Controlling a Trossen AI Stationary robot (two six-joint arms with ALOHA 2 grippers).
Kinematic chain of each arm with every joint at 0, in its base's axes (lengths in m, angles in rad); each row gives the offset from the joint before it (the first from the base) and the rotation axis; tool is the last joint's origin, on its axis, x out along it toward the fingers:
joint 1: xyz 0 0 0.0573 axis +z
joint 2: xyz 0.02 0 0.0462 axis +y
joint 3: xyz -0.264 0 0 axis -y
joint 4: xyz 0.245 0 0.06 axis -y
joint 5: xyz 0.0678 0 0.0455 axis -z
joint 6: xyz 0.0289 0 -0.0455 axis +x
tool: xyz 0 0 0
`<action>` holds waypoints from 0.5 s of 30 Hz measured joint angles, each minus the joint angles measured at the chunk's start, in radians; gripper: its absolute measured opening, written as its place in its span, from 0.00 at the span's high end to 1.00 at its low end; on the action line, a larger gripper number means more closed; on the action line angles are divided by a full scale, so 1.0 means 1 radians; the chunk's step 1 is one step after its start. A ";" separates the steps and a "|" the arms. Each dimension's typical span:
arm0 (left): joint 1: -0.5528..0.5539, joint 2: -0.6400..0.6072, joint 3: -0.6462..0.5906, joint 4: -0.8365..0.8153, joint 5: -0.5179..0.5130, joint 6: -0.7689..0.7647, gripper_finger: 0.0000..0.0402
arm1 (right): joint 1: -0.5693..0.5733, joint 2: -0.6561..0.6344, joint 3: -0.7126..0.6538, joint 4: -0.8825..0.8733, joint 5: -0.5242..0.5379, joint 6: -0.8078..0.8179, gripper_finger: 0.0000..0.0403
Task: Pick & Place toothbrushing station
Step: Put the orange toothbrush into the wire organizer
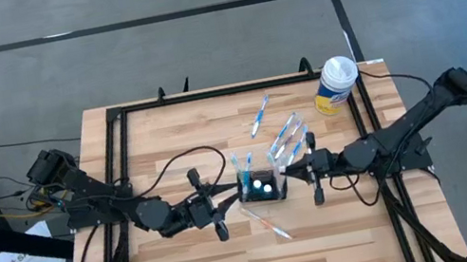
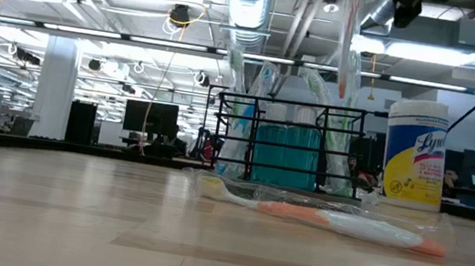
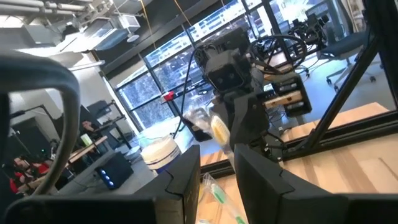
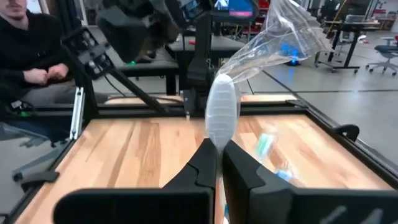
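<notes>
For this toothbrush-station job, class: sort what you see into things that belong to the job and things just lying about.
Job: toothbrushing station; wrapped toothbrush pinched in the right gripper; left gripper beside the station; loose wrapped toothbrushes.

Lying about: wipes canister.

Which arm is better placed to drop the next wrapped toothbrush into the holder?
Right. The right gripper already pinches a wrapped toothbrush beside the black holder; the left gripper holds nothing visible.
</notes>
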 joint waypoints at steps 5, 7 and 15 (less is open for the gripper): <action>0.000 0.001 -0.010 -0.005 0.003 -0.001 0.77 | -0.011 0.001 -0.037 0.009 0.018 0.017 1.00; 0.000 0.001 -0.019 -0.009 0.007 -0.006 0.77 | -0.018 0.001 -0.046 0.004 0.018 0.035 1.00; 0.000 0.001 -0.050 -0.007 0.008 -0.071 0.77 | -0.020 0.002 -0.045 0.004 0.018 0.038 1.00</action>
